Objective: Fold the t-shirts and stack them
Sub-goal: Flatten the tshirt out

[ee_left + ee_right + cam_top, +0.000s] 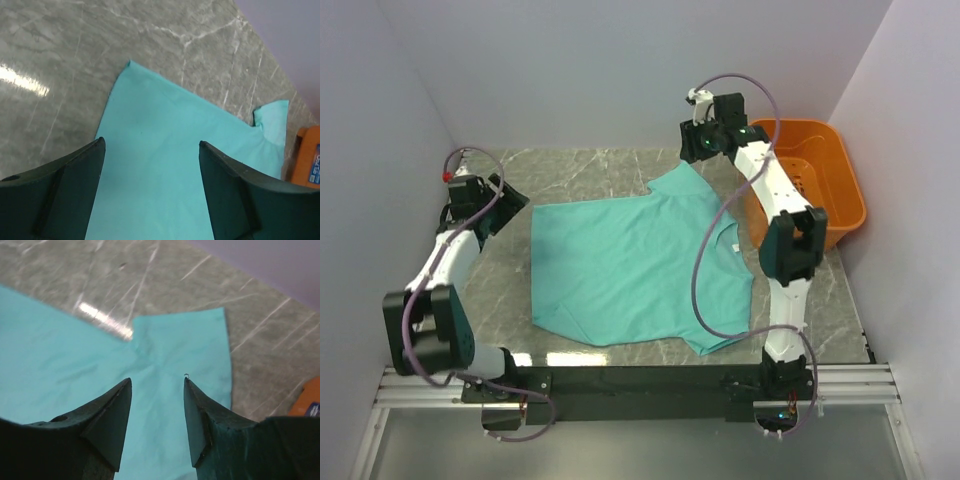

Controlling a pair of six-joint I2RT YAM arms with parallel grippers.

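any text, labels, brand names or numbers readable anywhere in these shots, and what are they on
No text can be read in any view.
On the orange basket, a blue-and-white sticker: it carries print, but too blurred to read.
On the teal t-shirt, a white neck label: too small to read.

Teal short-sleeved t-shirt point(630, 265) spread flat, unfolded, on marble table point(500, 290); neck toward right.

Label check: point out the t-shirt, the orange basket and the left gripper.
t-shirt point(620, 265): top external view, middle of the body.
orange basket point(848, 175): top external view, right-hand wall.
left gripper point(151, 144): left wrist view, midway between its fingers.
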